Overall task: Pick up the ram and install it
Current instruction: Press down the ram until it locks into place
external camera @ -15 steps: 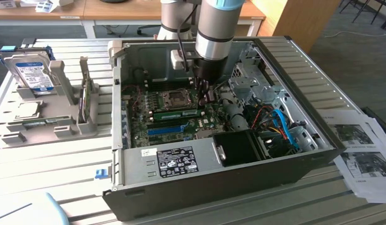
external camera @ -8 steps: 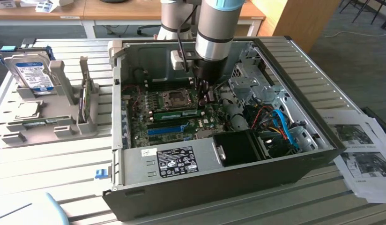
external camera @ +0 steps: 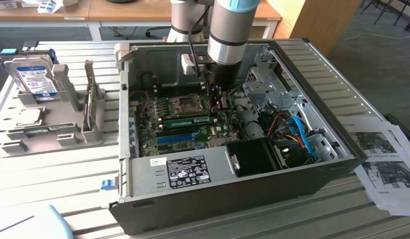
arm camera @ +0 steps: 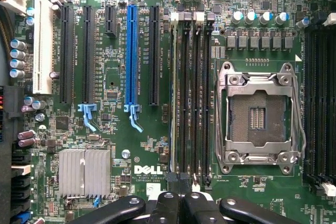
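claw (arm camera: 178, 195): closed tight | touching: top edge of ram (arm camera: 174, 98) in slot

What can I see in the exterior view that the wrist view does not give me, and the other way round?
Exterior view alone: the whole open computer case, a hard drive standing in a grey holder on the exterior view's left, and printed papers on its right.

Wrist view alone: the Dell lettering, a finned heatsink and the shut gripper.

Both: the empty processor socket and the blue slot.
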`<state>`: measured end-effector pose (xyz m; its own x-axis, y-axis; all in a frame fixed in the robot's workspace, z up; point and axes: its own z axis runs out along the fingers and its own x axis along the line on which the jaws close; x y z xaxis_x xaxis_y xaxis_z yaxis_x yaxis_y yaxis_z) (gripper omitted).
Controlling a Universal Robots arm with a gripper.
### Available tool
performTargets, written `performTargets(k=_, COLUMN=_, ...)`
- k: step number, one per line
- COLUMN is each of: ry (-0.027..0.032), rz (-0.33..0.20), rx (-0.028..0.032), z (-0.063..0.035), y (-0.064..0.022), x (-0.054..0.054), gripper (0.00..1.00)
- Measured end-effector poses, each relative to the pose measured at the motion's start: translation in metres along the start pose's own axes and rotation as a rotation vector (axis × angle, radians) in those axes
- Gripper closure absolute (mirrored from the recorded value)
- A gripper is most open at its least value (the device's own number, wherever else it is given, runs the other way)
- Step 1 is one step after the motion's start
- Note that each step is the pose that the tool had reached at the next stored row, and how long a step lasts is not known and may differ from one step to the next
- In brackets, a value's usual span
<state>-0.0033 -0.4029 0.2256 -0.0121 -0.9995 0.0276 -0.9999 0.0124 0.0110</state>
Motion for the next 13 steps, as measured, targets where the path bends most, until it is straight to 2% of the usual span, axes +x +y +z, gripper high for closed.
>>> performTargets(k=13, ry=0.0, rz=0.0, rx=0.0, z=0.0008, y=0.0, x=0.0, gripper=0.91)
